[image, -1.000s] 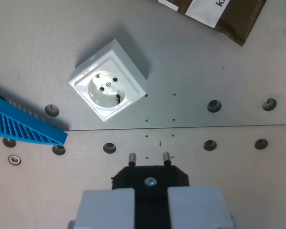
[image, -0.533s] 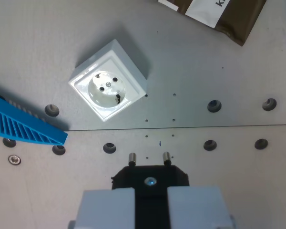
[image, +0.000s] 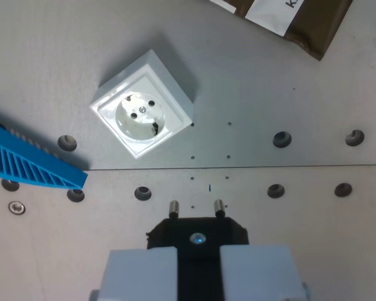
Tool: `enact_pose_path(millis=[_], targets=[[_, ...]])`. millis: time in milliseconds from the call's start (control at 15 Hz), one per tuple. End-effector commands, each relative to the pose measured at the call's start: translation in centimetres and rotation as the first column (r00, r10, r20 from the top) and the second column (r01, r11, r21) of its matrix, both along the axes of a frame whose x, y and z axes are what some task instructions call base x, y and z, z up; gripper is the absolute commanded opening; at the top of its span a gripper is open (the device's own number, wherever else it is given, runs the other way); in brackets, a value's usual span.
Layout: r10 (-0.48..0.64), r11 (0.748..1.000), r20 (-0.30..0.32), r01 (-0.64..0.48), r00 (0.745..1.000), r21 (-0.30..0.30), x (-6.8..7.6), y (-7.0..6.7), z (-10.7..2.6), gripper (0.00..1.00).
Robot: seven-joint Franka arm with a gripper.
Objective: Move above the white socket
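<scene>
approach barely begun, plug well short of the socket

holding a black plug (image: 197, 233) between the two pale grey fingers (image: 141, 273) of the gripper (image: 198, 271), clamped on its body, with the two metal pins (image: 195, 207) pointing up the wrist view. sitting up and to the wrist view's left of the pins: the white socket (image: 143, 106), a square box turned corner-on like a diamond, round face with two contact holes open to the camera. resting flat on the grey metal table (image: 288, 81), well apart from the plug and clearly not beneath it.

judged as the opening of the move: nothing lined up yet. next calls for a slide toward the view's upper left until the pins hang over the round face, and probably a twist of the wrist, since the socket's holes lie on a slant while the pins lie level across the view. worth minding the blue ribbed part (image: 31, 164) at the left edge, near the socket's lower corner, and the brown soft packet (image: 301, 19) at the top right, well clear of the likely path.

against the frame half a second back: almost nothing altered. socket and plug in the same places; blue part and the nearby holes (image: 67, 142) nudged a hair leftward and up, packet edge a touch higher, which reads as a slight shift of the camera and no move of the things.
</scene>
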State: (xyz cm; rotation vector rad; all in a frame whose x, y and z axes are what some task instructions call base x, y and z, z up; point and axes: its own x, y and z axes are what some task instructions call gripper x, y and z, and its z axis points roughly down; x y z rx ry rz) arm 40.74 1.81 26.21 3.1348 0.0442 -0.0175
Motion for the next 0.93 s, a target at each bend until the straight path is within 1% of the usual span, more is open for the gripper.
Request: enact_pose_path(millis=[67, 400, 933], targets=[[0.068, 0.998, 0.028, -0.068, 0.997, 0.0, -0.1, 0.1, -0.5, 0.0], [0.128, 0.992, 0.048, -0.128, 0.991, -0.001, -0.2, 0.4, -1.6, 0.0], [0.251, 0.968, 0.076, -0.25, 0.965, -0.015, -0.8, 1.0, -4.0, 0.0]])
